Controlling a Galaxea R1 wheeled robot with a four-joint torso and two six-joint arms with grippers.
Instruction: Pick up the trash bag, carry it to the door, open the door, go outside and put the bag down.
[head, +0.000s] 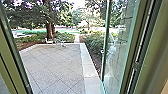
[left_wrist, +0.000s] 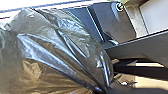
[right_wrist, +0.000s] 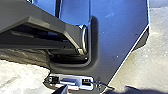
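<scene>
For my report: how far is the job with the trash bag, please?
Already done, it seems: the trash bag is picked up, large in the left wrist view, and the glass door stands open. In hand: apparently the exit, with the door frame flanking the view ahead. Remaining: reaching the paving outside and setting the bag down.

The bag (left_wrist: 57, 53) seems blackish, paving (head: 53, 66) gridded grey.

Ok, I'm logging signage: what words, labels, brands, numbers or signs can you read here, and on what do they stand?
There is no text that I can read.
Shiny dark plastic trash bag: no lettering that I can make out.
Clear green-edged glass door: no readable sign.
Silver rectangular socket panel: any marks are too small to read.
</scene>
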